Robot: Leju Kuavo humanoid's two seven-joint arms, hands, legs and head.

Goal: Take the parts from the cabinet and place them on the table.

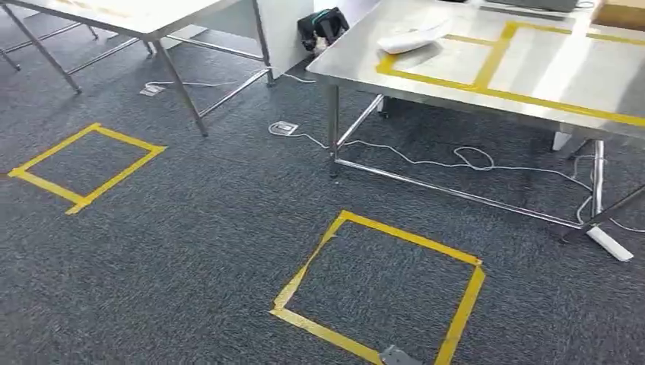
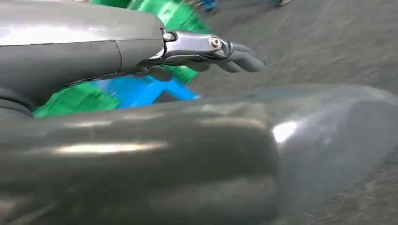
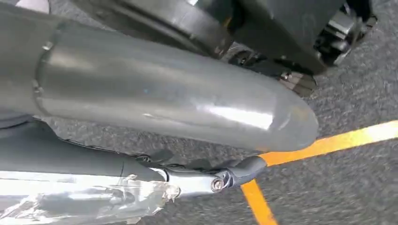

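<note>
A white part [image 1: 414, 36] lies on the steel table [image 1: 365, 72] at the upper right of the head view, inside a rectangle of yellow tape [image 1: 487, 61]. My left hand [image 2: 206, 49] hangs with its fingers stretched out and nothing between them and the thumb [image 2: 141, 154]. My right hand [image 3: 206, 180] hangs over the carpet, fingers straight and apart from the thumb [image 3: 164, 93], with bare floor showing in the gap. A crinkled clear wrap [image 3: 84, 201] lies along the outer side of the right fingers; I cannot tell what it is.
Two yellow tape squares mark the grey carpet, one close ahead [image 1: 380, 289] and one to the left [image 1: 84, 163]. White cables [image 1: 471, 160] and a floor socket [image 1: 284, 128] lie under the steel table. A second table [image 1: 152, 23] stands at the upper left.
</note>
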